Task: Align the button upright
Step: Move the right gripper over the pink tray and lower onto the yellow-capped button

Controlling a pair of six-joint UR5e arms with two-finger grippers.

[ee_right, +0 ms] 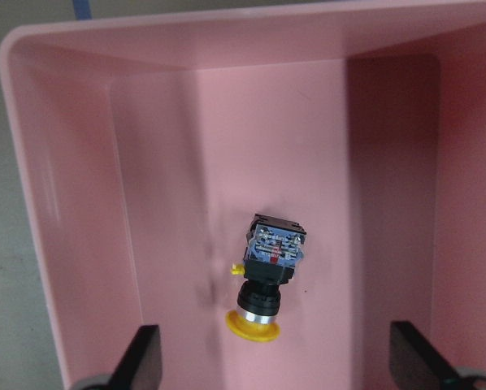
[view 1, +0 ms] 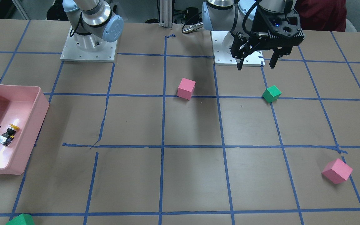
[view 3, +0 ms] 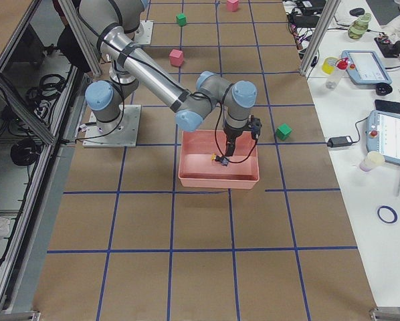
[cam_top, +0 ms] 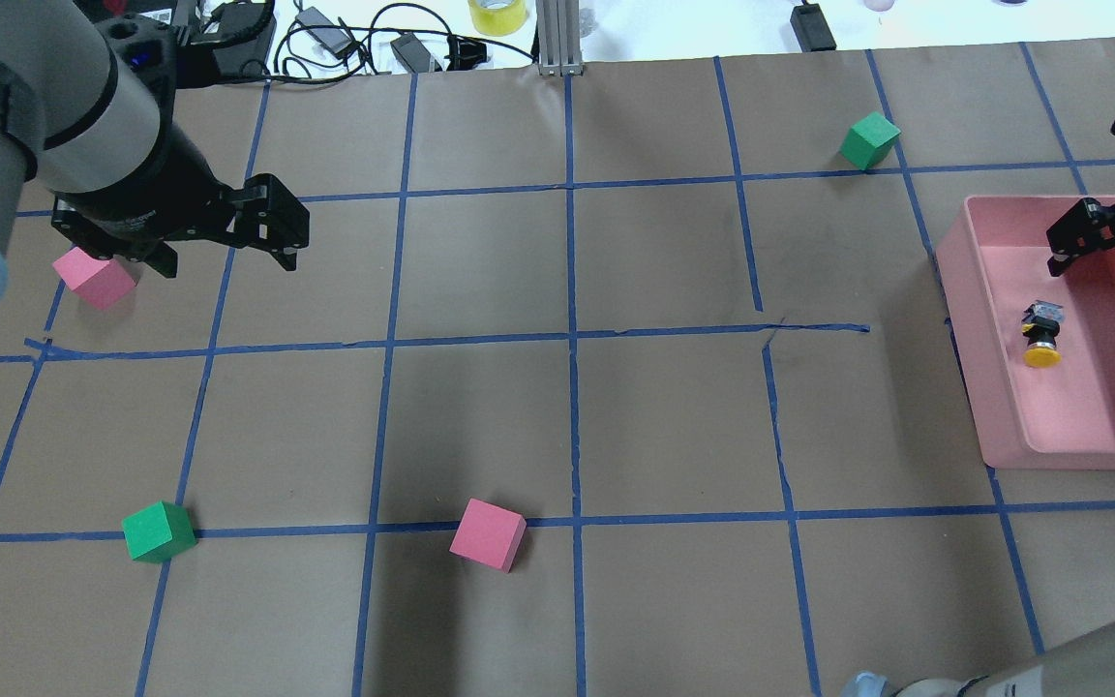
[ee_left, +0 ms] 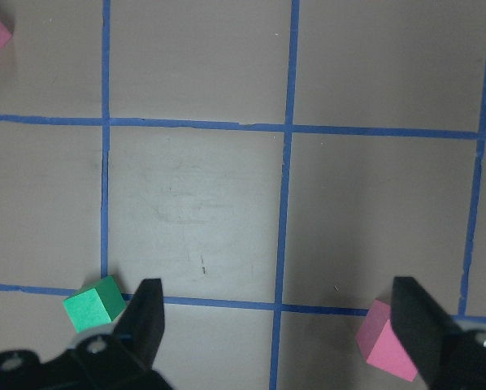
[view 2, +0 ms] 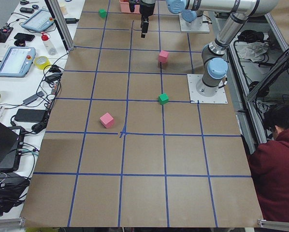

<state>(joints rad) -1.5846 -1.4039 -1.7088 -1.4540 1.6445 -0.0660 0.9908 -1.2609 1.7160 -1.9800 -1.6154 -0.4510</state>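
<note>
Right gripper [ee_right: 277,359], wide, above button [ee_right: 269,272]; markings illegible

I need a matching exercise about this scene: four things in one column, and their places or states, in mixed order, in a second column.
Things:
1. button
2. left gripper
3. right gripper
4. pink tray

Places or states:
A. open, far from the pink tray
B. at the robot's right, holding the button
C. lying on its side
D. open, above the pink tray

Pairs: 1-C, 2-A, 3-D, 4-B
</note>
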